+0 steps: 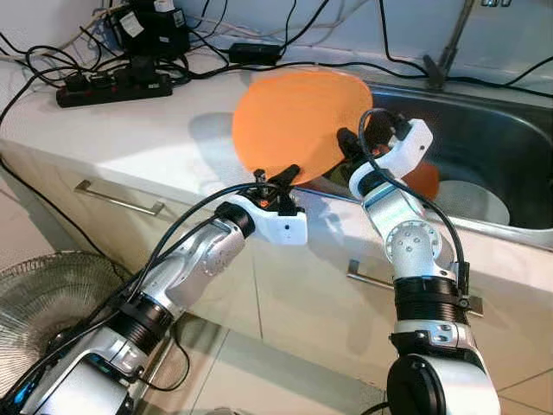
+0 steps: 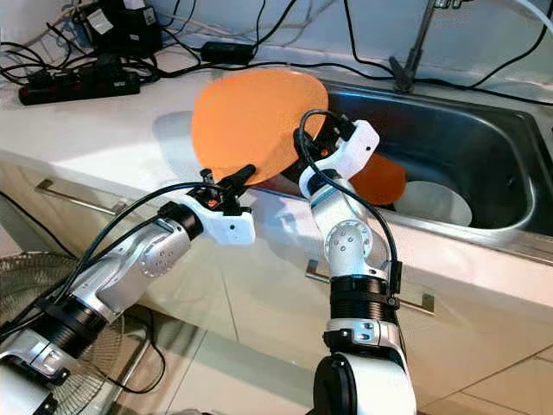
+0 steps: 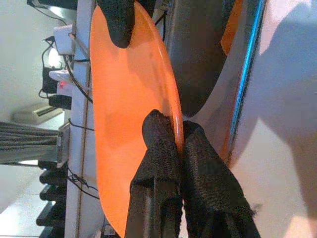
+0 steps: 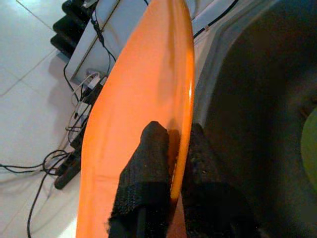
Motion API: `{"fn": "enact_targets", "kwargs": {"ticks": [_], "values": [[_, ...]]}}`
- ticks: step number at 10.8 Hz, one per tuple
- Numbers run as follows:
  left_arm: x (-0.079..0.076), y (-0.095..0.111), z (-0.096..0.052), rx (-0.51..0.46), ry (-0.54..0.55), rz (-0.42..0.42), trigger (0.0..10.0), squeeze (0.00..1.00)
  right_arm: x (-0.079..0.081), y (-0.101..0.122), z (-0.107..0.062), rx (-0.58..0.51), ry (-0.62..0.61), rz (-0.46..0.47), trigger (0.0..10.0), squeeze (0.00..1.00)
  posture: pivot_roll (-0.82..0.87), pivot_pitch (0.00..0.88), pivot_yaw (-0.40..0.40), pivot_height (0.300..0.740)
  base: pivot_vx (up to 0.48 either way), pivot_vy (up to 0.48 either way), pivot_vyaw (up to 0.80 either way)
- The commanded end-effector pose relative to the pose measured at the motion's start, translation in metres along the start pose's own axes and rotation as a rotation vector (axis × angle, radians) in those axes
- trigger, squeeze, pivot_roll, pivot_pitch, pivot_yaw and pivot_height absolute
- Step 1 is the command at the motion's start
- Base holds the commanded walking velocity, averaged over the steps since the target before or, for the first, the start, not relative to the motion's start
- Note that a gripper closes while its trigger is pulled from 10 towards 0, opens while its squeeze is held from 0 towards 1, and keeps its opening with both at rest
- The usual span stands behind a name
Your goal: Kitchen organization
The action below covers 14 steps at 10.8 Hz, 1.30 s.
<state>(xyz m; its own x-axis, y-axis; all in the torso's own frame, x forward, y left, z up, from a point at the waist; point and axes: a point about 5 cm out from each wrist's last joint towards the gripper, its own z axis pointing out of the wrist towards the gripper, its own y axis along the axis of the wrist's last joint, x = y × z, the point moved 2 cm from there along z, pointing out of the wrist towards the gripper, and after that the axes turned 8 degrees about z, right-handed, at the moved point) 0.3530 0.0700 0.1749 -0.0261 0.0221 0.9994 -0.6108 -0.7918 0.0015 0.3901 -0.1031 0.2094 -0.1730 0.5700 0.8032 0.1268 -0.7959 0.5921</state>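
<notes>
Left gripper [image 3: 179,136]: we pinch the near rim of the round orange plastic plate [image 1: 298,121].
Right gripper [image 4: 174,144]: we clamp its rim too.
Plate: tilted above the white countertop [image 1: 138,130], beside the stainless steel sink [image 1: 492,143].
Sink: holds another orange plate [image 2: 380,180] and a white dish [image 1: 471,203].

Bright, even light; wrist views blur up close.

Both silver arms reach forward and up; the left gripper [image 3: 179,144] and right gripper [image 4: 176,144] each seem pinched tight on the orange plate's [image 1: 298,117] rim.
</notes>
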Motion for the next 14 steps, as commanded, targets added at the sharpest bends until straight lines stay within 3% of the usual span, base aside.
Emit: {"fn": "enact_targets", "kwargs": {"ticks": [1,2,3,11,12,14], "values": [[0.017,-0.001,0.002,-0.009,0.062,0.011,10.0,0.00,0.002,0.000,0.000,0.008,0.007,-0.011,0.0,0.00,0.17,0.047,0.012,0.740,0.000,0.000,0.00],[0.016,-0.002,0.002,-0.009,0.058,0.003,10.0,0.00,0.001,0.000,0.000,0.006,0.001,-0.003,0.0,0.00,0.17,0.047,0.013,0.740,0.000,0.000,0.00],[0.016,-0.001,0.002,-0.014,0.055,-0.024,10.0,1.00,0.000,0.000,0.000,0.005,-0.005,0.001,0.0,0.00,0.17,0.046,0.013,0.740,0.000,0.000,0.00],[0.019,-0.002,0.001,-0.012,0.075,-0.013,10.0,1.00,-0.008,0.026,0.004,-0.116,-0.060,0.098,0.0,0.00,0.18,0.040,0.011,0.740,0.000,0.000,0.00],[0.018,-0.002,0.001,-0.009,0.074,-0.007,10.0,0.00,-0.012,0.033,0.004,-0.142,-0.080,0.126,0.0,0.00,0.18,0.040,0.011,0.740,0.000,0.000,0.00],[0.016,-0.003,0.000,-0.001,0.067,-0.013,10.0,0.00,-0.022,0.054,0.003,-0.228,-0.120,0.170,0.0,0.00,0.18,0.032,0.010,0.740,0.000,0.000,0.00]]}}
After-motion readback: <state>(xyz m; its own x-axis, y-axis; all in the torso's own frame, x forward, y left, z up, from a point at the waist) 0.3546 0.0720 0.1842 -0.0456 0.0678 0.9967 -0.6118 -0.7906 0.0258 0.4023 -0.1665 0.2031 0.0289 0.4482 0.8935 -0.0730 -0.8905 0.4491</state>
